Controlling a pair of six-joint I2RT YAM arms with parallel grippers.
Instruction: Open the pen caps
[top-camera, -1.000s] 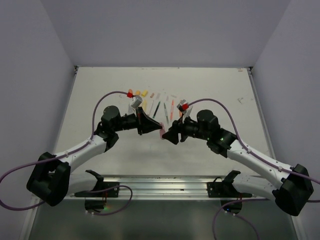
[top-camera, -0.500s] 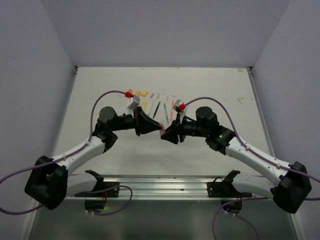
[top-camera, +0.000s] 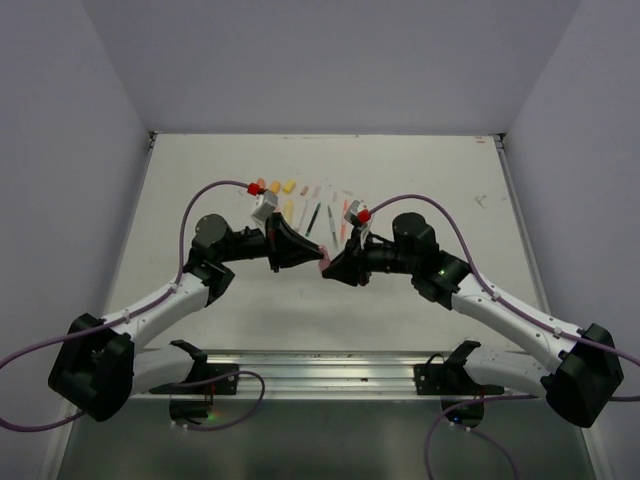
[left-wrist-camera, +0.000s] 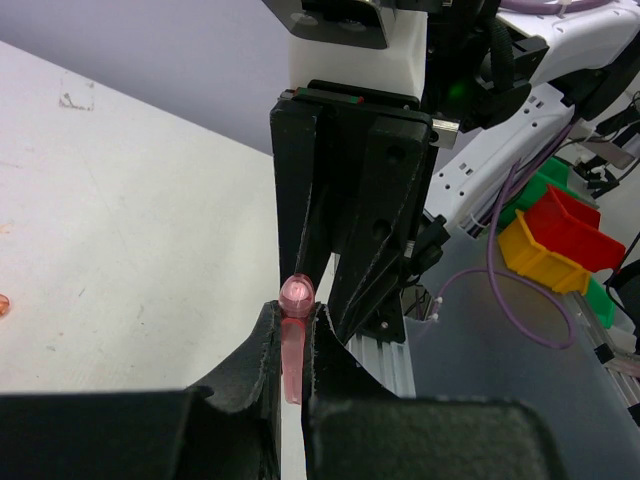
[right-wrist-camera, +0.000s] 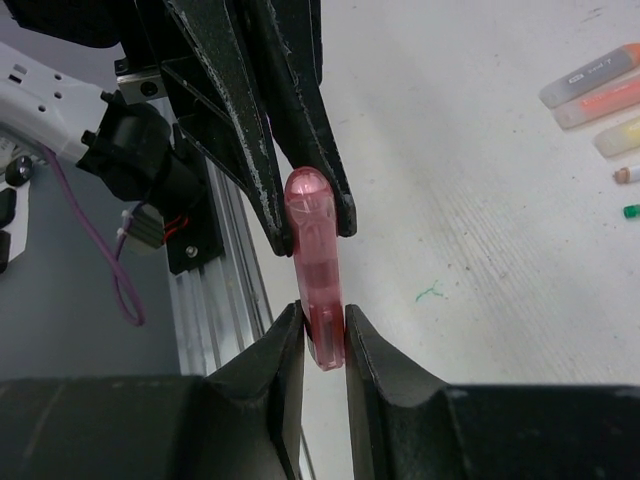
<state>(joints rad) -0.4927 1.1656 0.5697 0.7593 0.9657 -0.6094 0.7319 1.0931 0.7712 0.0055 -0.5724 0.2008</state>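
Observation:
A pink highlighter (top-camera: 323, 264) hangs above the table between both arms. My left gripper (left-wrist-camera: 291, 310) is shut on one end of the highlighter (left-wrist-camera: 290, 350), whose rounded tip pokes out past the fingertips. My right gripper (right-wrist-camera: 323, 315) faces it, and its jaws press on both sides of the other end of the pink highlighter (right-wrist-camera: 315, 250). I cannot tell which end is the cap. The other pens and pen caps (top-camera: 310, 200) lie in a loose row on the table behind the grippers, and a few of them (right-wrist-camera: 595, 90) show in the right wrist view.
An aluminium rail (top-camera: 320, 365) runs along the near table edge below the grippers. Red, yellow and green bins (left-wrist-camera: 555, 225) stand off the table. A small green ink mark (right-wrist-camera: 430, 292) is on the table surface.
My right gripper has stayed close to the left gripper and its jaws have narrowed onto the free end of the pink highlighter. The left gripper has stayed shut.

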